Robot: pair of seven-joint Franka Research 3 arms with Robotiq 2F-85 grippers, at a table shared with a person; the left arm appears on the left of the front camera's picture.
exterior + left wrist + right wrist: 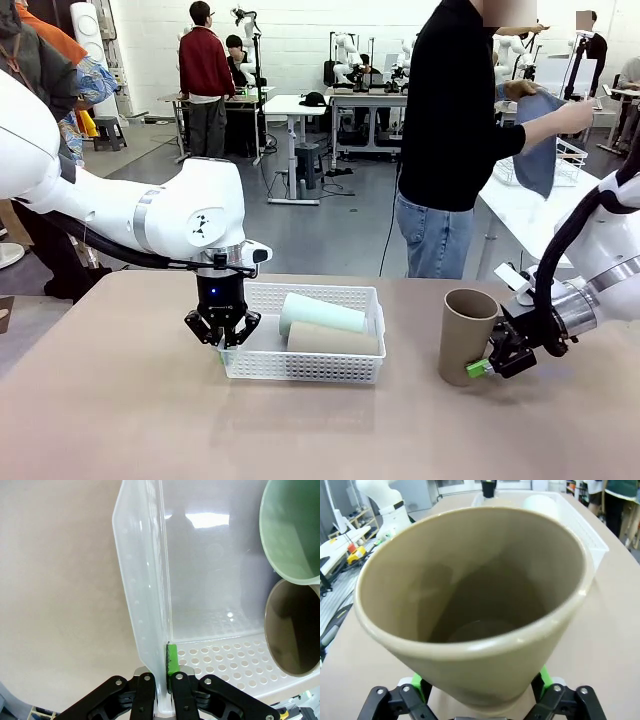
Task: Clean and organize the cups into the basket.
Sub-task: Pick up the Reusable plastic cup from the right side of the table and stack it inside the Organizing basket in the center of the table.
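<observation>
The white lattice basket (310, 368) sits mid-table with a mint green cup (322, 313) and a tan cup (330, 340) lying on their sides inside. My left gripper (223, 340) points down at the basket's left end, shut on its wall (145, 605); both cup mouths, mint (295, 530) and tan (295, 630), face it. Another tan cup (466, 335) stands upright on the table to the right. My right gripper (487, 365) is low at that cup's base, green pads pressed on either side of the cup (480, 605).
A person in black stands across the table, holding a blue cloth (540, 140) near a white wire basket (570, 160) on a side table. Bare tabletop lies in front of the basket and between it and the upright cup.
</observation>
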